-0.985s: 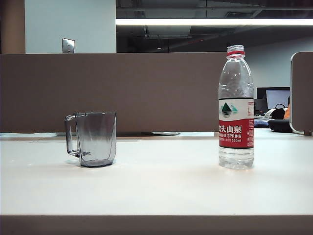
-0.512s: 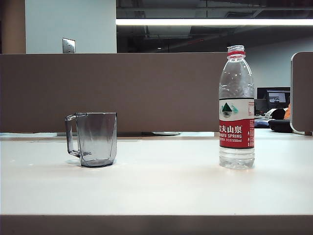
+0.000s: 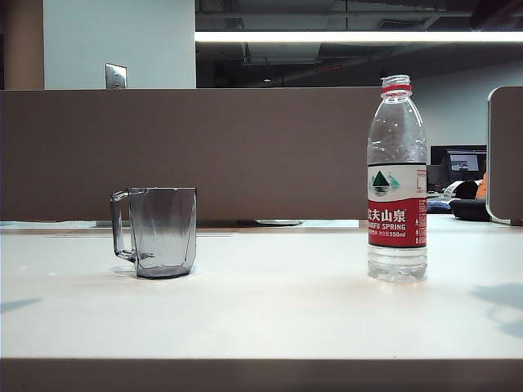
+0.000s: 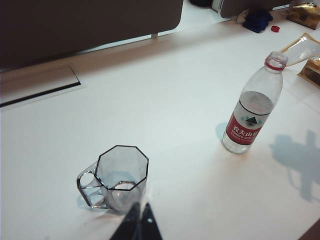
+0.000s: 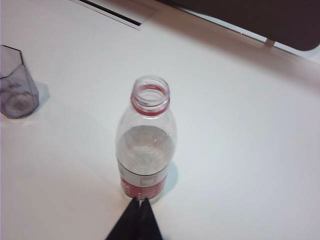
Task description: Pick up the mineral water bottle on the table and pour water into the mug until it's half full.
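Note:
The mineral water bottle stands upright and uncapped on the right of the white table, partly filled with clear water. The smoky grey mug stands on the left, handle turned left. My right gripper just shows at the top right corner of the exterior view. In the left wrist view my left gripper is shut and holds nothing, hovering high above the table, with the bottle far off to the side. My right gripper is shut and holds nothing, about level with the top of the bottle. The mug sits at that frame's edge.
A brown partition runs behind the table and a grey divider stands at the right. A cable slot is set in the tabletop near the partition. A small red cap and packets lie beyond the bottle.
Arm shadows have appeared on the tabletop at the left and right edges of the exterior view. Mug and bottle stand where they were.

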Tool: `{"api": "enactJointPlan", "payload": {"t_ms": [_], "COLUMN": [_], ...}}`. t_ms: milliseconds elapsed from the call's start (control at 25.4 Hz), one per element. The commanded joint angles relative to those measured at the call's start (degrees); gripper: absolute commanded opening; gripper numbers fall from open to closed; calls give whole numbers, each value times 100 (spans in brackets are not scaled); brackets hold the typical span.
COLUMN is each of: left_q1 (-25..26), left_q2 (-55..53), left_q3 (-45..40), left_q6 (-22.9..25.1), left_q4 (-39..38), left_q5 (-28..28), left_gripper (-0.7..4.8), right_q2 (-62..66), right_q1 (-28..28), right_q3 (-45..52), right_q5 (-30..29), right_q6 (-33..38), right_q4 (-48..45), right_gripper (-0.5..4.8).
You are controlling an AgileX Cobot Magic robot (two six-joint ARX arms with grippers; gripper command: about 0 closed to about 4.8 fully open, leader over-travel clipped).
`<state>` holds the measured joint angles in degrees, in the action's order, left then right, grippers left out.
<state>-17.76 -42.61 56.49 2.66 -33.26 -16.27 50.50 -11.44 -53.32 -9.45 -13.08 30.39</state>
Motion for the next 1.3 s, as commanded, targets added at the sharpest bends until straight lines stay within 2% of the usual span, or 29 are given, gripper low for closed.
{"api": "enactJointPlan", "payload": {"t_ms": [39, 79, 118, 158, 236, 315, 552, 630, 670, 788, 1300], "left_q1": [-7, -9, -11, -11, -11, -11, -13, -13, -13, -13, -13], "left_q2": [39, 46, 46, 50, 50, 50, 48, 46, 46, 46, 44], "left_q3": [24, 26, 26, 26, 26, 26, 26, 26, 26, 26, 26], "left_q6": [42, 44, 44, 44, 44, 44, 39, 42, 39, 39, 42], "left_q4": [81, 81, 83, 76, 81, 94, 90, 72, 72, 63, -273], "left_q5": [205, 212, 205, 208, 210, 210, 210, 210, 210, 205, 210], "left_gripper": [-5, -5, -5, -5, -5, -5, -5, -5, -5, -5, -5], "right_q2": [127, 175, 232, 286, 302, 302, 310, 363, 466, 713, 2677], "right_q1": [-59, -55, -48, -52, -57, -59, -59, -59, -59, -59, -59], "right_q3": [96, 125, 168, 291, 490, 754, 1784, 2280, 2673, 3060, 3161], "right_q5": [-120, -98, -72, -76, -107, -120, -120, -223, -269, -271, -474], "right_q6": [339, 374, 369, 372, 374, 391, 417, 457, 595, 802, 1506], "right_q4": [-17, 26, 74, 87, 9, -195, -1397, -2264, -3132, -4210, -6865], "right_gripper": [-4, 12, 65, 213, 388, 479, 479, 479, 479, 479, 479]}}
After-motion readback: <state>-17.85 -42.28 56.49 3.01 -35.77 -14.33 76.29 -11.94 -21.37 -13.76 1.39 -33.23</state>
